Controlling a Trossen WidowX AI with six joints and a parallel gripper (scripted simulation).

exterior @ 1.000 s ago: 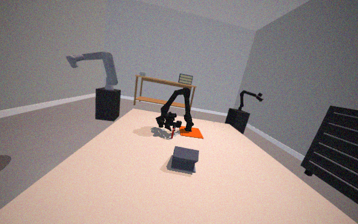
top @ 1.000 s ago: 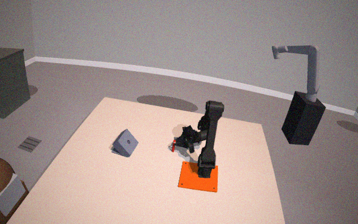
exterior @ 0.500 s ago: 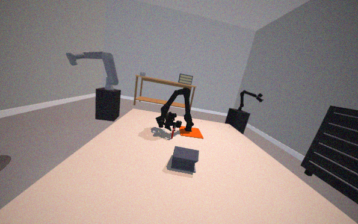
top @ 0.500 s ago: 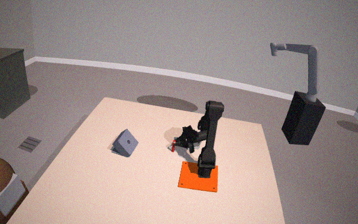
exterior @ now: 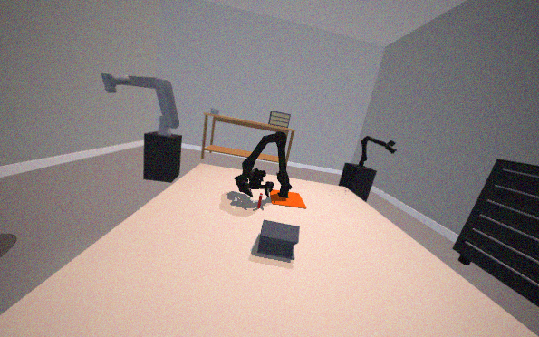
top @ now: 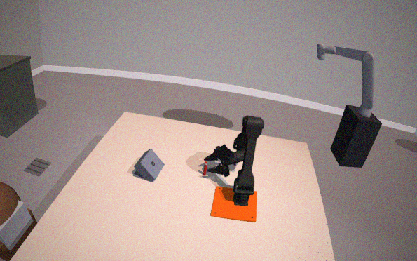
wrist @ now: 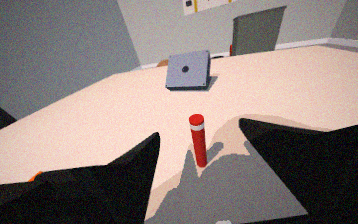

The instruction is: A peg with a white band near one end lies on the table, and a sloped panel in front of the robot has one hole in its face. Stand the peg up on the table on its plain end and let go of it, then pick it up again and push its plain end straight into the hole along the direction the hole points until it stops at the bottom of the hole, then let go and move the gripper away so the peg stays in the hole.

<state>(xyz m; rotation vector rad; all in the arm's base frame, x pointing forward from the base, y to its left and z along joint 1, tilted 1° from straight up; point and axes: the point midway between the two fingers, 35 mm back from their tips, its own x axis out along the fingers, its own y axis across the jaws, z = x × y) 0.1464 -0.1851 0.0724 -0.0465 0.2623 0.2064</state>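
Observation:
The red peg point(top: 204, 169) point(exterior: 260, 201) point(wrist: 199, 147) stands upright on the table, its white-banded end up and its plain end down. My gripper point(top: 206, 165) point(exterior: 259, 196) point(wrist: 198, 129) is wide open and touches nothing. In the wrist view its fingertips are on either side of the peg's upper part, with a gap on each side. The sloped grey-blue panel point(top: 156, 170) point(wrist: 196, 79) stands beyond the peg, its face toward the arm. The dark hole point(top: 153, 163) point(wrist: 185, 69) is near the middle of that face. The exterior view shows the panel's back point(exterior: 278, 232).
The arm stands on an orange base plate point(top: 234, 215) point(exterior: 297, 203), close behind the peg. The pale table top point(top: 117, 217) point(exterior: 174, 281) carries the peg, the panel and the arm. Other robots and furniture stand on the floor beyond the table.

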